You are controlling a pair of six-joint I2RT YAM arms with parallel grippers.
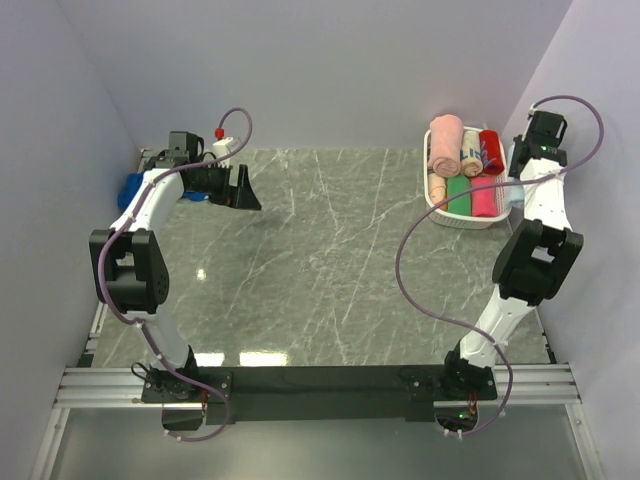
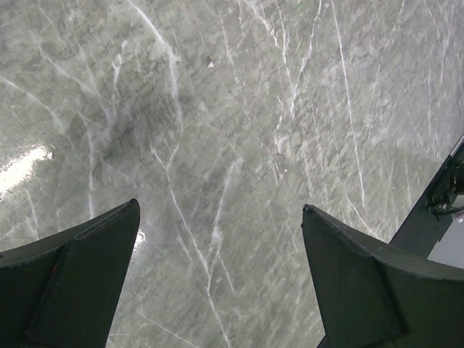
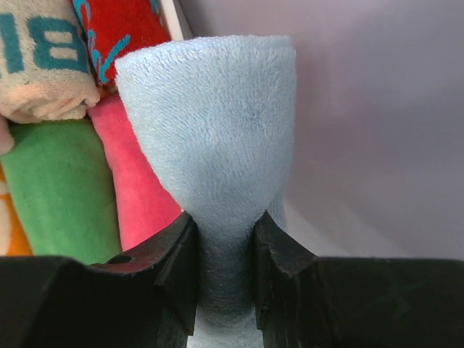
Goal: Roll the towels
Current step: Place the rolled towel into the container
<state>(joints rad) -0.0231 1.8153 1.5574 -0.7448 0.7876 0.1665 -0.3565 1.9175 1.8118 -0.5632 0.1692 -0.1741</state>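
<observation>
The pale sky blue towel [image 3: 217, 138] is rolled up, and my right gripper [image 3: 225, 246] is shut on its lower part, both fingers pressing into the cloth. In the top view that gripper [image 1: 520, 182] hangs at the right edge of the white basket [image 1: 463, 223], where a bit of the pale blue towel [image 1: 515, 197] shows. The royal blue towel [image 1: 130, 188] lies bunched at the far left of the table, behind my left arm. My left gripper [image 1: 245, 192] hovers over bare marble to the right of it. In its wrist view the left gripper [image 2: 221, 210] is open and holds nothing.
The basket holds rolled towels: pink [image 3: 138, 181], green [image 3: 58, 188], red [image 3: 123, 29] and a beige one with teal letters [image 3: 43, 65]. Grey walls close in the table on the left, back and right. A small white object with a red top [image 1: 221, 137] sits on my left arm.
</observation>
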